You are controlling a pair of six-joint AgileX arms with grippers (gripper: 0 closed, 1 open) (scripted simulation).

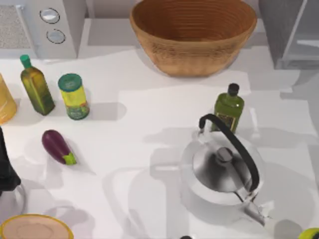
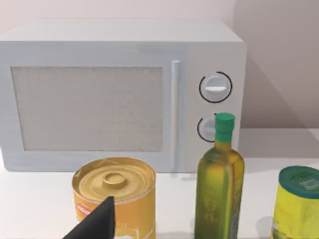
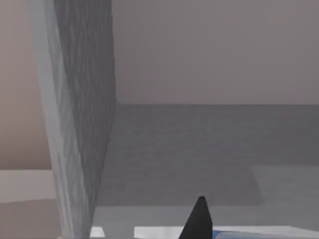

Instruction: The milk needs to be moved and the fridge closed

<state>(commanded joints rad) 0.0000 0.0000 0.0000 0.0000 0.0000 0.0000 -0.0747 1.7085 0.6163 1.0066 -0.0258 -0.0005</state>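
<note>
Fridge point(image 1: 291, 35) panels stand at the far right corner of the surface point(image 1: 144, 149) in the top view, grey outside with a paler inside showing between them, so its door stands open. From the right wrist view the same fridge point(image 3: 79, 119) appears as a tall grey panel edge beside a dim grey interior. At the bottom edge of that view a dark fingertip point(image 3: 199, 221) of the right claw rises in front of a strip of white and blue, which may be the milk point(image 3: 249, 233), though too little shows to be sure. Whether the right claw is closed on anything I cannot tell.

The left arm point(image 1: 7, 169) sits parked at the left edge of the surface. One dark finger point(image 2: 97, 224) of the left claw points toward a yellow can point(image 2: 117, 194), with a green-capped oil bottle point(image 2: 219, 184) beside it and a microwave point(image 2: 119, 94) behind; how wide that claw stands I cannot tell.

Elsewhere on the surface lie a wicker basket point(image 1: 194, 35), a kettle point(image 1: 224, 169), a dark-capped bottle point(image 1: 228, 107), a green-lidded jar point(image 1: 74, 97) and an eggplant point(image 1: 57, 146).
</note>
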